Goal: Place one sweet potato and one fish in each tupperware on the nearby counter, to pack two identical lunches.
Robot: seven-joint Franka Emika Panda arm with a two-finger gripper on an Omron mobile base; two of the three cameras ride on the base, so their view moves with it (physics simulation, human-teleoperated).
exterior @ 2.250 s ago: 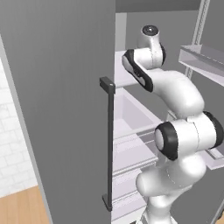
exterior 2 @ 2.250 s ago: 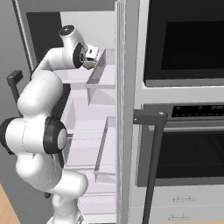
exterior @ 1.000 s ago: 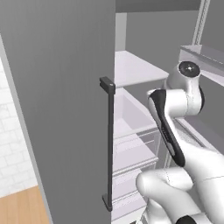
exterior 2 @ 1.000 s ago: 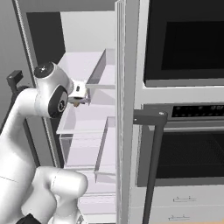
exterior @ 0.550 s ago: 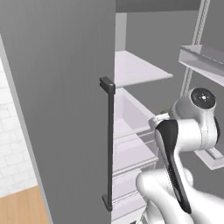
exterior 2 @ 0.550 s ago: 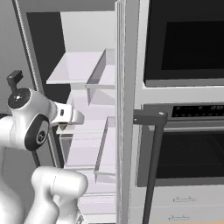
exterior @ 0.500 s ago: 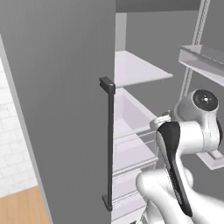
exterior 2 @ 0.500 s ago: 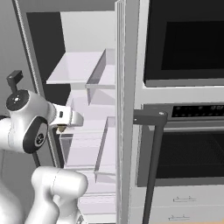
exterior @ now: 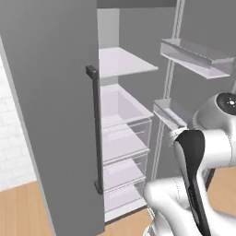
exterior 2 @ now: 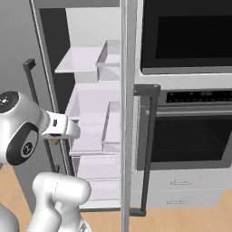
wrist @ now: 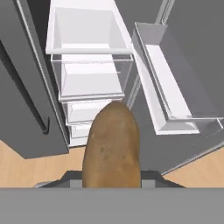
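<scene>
White fridge shelves (wrist: 89,33) sit at twelve o'clock in my hand view. At six, the sweet potato (wrist: 112,146) is held in the gripper (wrist: 112,181), jaws closed on its lower end. I judge it firm, fairly light, smooth-skinned; a mid-body grip is safest. Fingertips are hidden behind it; I see no tupperware.

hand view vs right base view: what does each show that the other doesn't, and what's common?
Hand view: the sweet potato held in the gripper, filling the foreground, seemingly carried out of the fridge, and a white door bin on the open fridge door.

Right base view: the wall oven beside the fridge, with its light grey handle and pale drawers below.

Both: the open fridge with its clear drawers and wood floor.
</scene>
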